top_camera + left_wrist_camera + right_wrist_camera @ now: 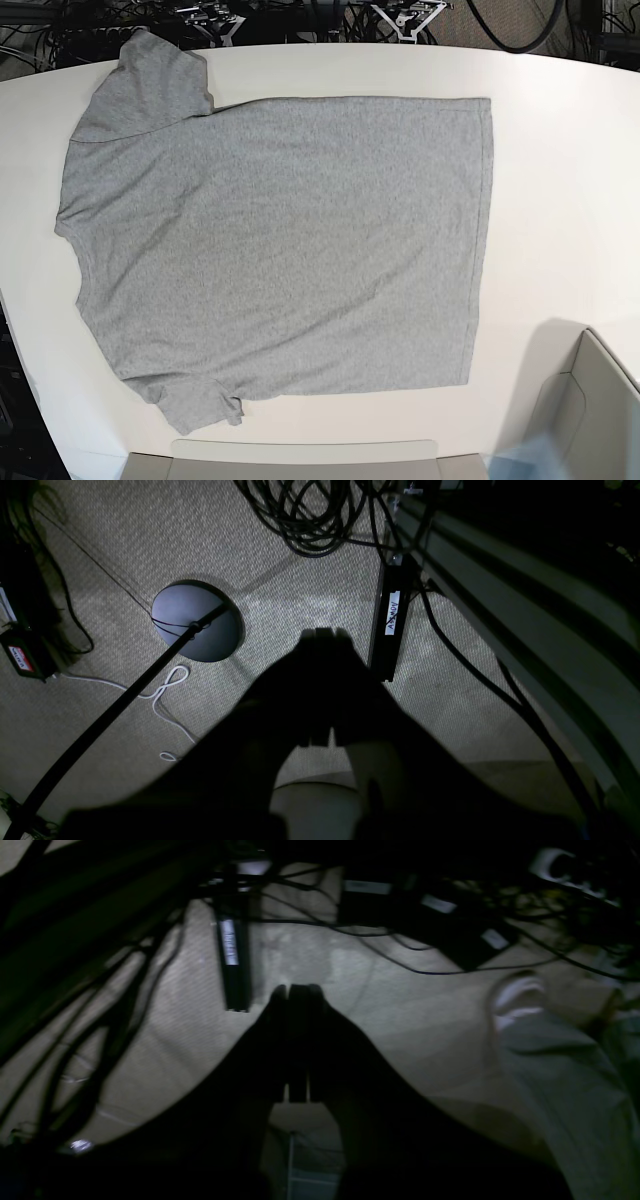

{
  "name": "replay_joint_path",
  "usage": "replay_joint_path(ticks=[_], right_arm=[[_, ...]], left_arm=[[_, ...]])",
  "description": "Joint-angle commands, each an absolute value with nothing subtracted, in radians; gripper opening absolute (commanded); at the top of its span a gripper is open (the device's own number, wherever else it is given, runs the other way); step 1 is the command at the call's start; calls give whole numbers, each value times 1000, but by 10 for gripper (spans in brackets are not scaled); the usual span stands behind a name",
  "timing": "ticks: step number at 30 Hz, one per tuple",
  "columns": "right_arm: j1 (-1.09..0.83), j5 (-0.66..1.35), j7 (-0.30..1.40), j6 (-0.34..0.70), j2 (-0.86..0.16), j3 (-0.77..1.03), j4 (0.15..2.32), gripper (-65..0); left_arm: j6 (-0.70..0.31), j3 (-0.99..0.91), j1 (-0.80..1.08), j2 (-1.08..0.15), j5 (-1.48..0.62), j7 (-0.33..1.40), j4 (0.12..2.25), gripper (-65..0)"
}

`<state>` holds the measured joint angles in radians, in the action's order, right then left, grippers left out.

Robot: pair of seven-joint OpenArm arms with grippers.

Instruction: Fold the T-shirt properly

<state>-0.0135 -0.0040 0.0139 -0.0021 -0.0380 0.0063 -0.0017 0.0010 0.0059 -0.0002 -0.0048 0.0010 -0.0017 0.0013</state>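
Observation:
The heather-grey T-shirt (280, 240) lies flat and spread out on the white table (560, 150) in the base view, plain side up. Its collar is at the left and its hem at the right. One sleeve (150, 85) is at the top left and the other (195, 400) at the bottom left. No lettering shows. Both grippers appear at the top edge of the base view. My left gripper (324, 632) and my right gripper (298, 989) are dark shapes with fingers pressed together, holding nothing. Both wrist views show carpeted floor.
A grey bin (590, 410) stands at the table's bottom right, a grey slab (290, 462) at its front edge. On the floor are a round stand base (197, 621), cable coils (310, 515), a labelled black box (391, 615), and a person's shoe (515, 995).

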Motion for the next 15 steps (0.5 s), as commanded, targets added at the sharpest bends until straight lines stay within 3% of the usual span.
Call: replay_joint_path(ticks=[1, 9, 15], right_arm=[[-10, -1, 8, -5, -36, 4, 1, -648], [2, 28, 4, -5, -64, 10, 15, -648], [-7, 298, 4, -5, -84, 8, 22, -648]], left_arm=[[7, 10, 2, -2, 7, -5, 0, -649], [7, 12, 1, -1, 7, -8, 1, -649], [7, 10, 1, 1, 7, -8, 1, -649]])
